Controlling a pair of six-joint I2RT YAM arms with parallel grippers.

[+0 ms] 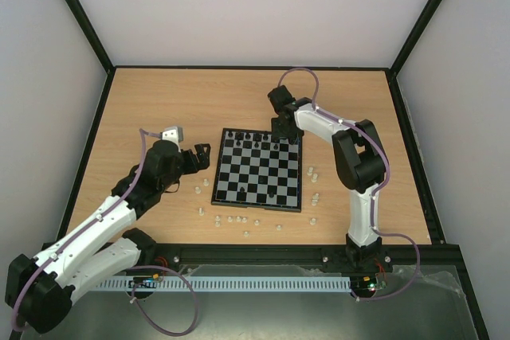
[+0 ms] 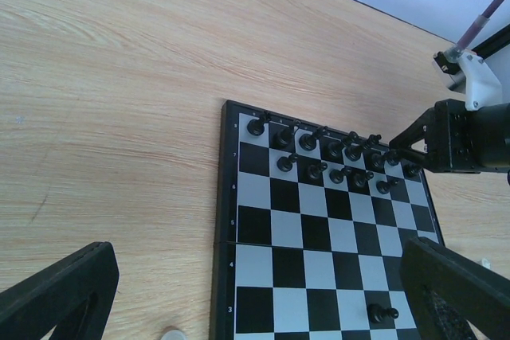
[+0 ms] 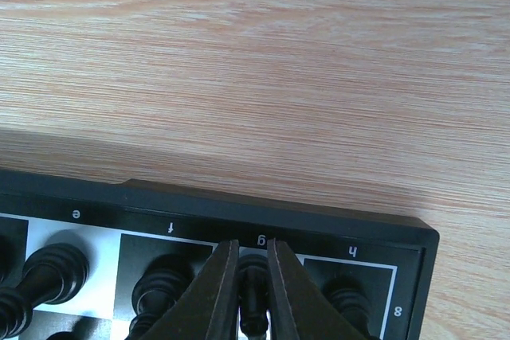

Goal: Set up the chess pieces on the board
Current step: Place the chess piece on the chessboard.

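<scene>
The board (image 1: 255, 189) lies mid-table, its far row filled with black chess pieces (image 1: 253, 144), the second only partly. Two black pieces stand apart near the front edge, one also visible in the left wrist view (image 2: 381, 314). My right gripper (image 1: 280, 137) is down at the far right of the back row. In the right wrist view its fingers (image 3: 219, 284) pinch a black piece (image 3: 253, 276) standing on the g square. My left gripper (image 1: 195, 158) hovers open just left of the board (image 2: 319, 236), with nothing between its fingers (image 2: 64, 296).
White chess pieces lie scattered on the wood in front of the board (image 1: 231, 219) and to its right (image 1: 312, 173); one (image 2: 173, 334) shows below the left gripper. Black frame rails border the table.
</scene>
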